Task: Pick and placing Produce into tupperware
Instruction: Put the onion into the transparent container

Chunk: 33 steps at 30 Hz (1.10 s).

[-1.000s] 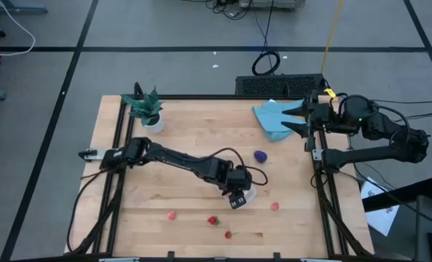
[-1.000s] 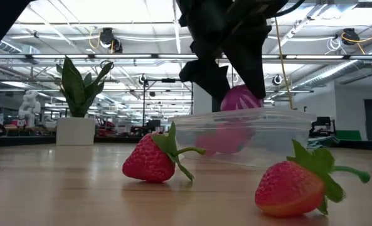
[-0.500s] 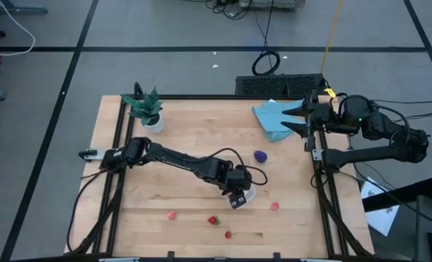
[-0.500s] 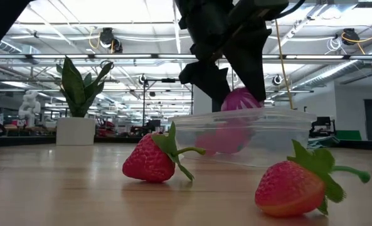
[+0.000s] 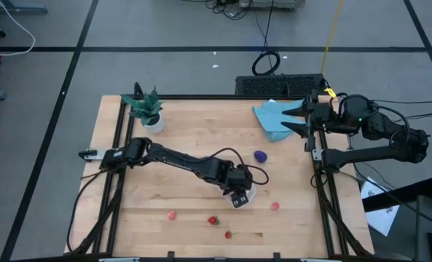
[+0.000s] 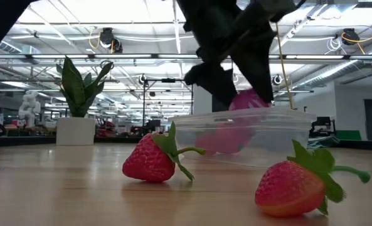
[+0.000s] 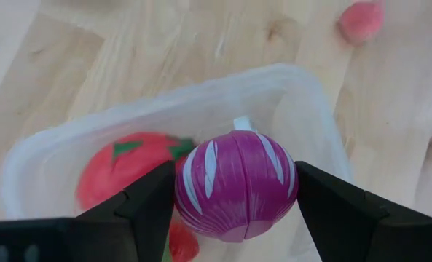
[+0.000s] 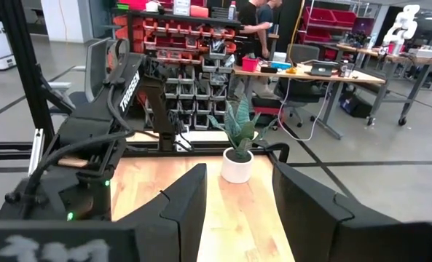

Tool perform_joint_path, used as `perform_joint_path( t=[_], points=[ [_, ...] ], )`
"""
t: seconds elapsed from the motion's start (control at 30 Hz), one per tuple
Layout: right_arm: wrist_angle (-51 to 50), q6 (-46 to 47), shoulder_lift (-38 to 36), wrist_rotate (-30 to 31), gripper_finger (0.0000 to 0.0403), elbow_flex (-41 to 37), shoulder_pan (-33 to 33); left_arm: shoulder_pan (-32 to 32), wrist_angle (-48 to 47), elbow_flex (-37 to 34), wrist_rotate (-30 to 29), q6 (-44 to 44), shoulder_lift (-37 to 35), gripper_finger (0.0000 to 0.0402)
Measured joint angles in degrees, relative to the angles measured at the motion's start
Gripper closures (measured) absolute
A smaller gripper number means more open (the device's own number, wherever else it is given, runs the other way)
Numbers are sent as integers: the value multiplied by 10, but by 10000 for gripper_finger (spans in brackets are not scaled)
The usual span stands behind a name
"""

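Wooden tabletop, lab hall behind with shelving and benches; a person stands far back in the right wrist view.

Magenta striped fruit is clamped between the fingers of the left gripper, directly above the open tub. From the low view it sits at about rim height, not yet down inside. Judgement: the coming move is a straight drop or short descent; no sideways correction looks needed, since the fruit lies over the tub's middle. The fruit is nearly round, with no long axis to mind.

Inside the tub: one larger red piece with a green top, and a further bit of red below it that I cannot identify.

Still loose on the table, high view: one dark purple fruit beyond the tub, and four small red or pink berries nearer the front edge. Two show up close in the low view as strawberries. The left arm is nearer to all of them.

Right gripper waits over the blue cloth at the far right corner, fingers apart, holding nothing.

One potted plant stands at the far left.
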Motion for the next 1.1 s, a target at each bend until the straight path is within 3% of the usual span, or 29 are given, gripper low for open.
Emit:
perform_joint_path(
  t=[1.1],
  points=[
    [-16,0,0,-1,252,0,0,4,2,-1,24,-2,14,144]
  ],
)
